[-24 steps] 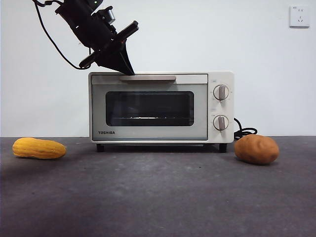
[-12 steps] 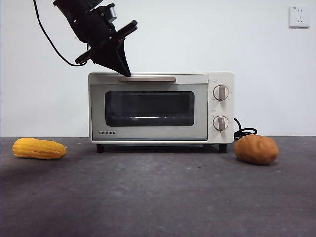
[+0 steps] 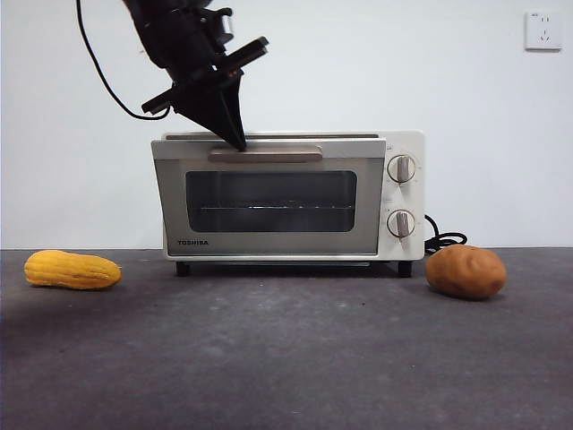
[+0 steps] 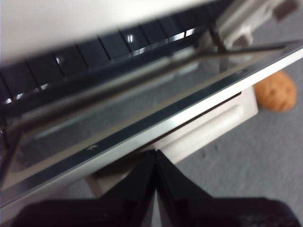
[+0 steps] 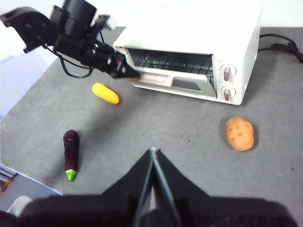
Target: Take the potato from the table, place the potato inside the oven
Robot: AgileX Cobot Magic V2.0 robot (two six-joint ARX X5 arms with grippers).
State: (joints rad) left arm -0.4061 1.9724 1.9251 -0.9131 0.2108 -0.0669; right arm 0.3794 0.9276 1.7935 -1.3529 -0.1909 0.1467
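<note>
1. We see the left gripper [image 3: 235, 141] at the top edge of the oven [image 3: 286, 197], its jaws pressed together, tips at the left end of the beige handle [image 3: 266, 154]; whether they pinch the handle we cannot tell.
2. The glass door [image 3: 270, 202] stands tilted open at the top, and through the gap the left wrist camera shows dark rack bars [image 4: 118, 45] inside; we make out no food in the chamber.
3. The potato [image 3: 465, 271] lies on the table [image 3: 286, 358] at about 4 o'clock from the oven in the front view, near its right foot and apart from it, with the black cord [image 3: 443, 240] behind.
4. A yellow corn cob [image 3: 72, 270] rests at about 8 o'clock from the oven, well apart.
5. The right gripper [image 5: 154, 153] hangs high over the table, jaws closed on nothing, with an eggplant [image 5: 71, 148] lying below the corn cob in its view.
</note>
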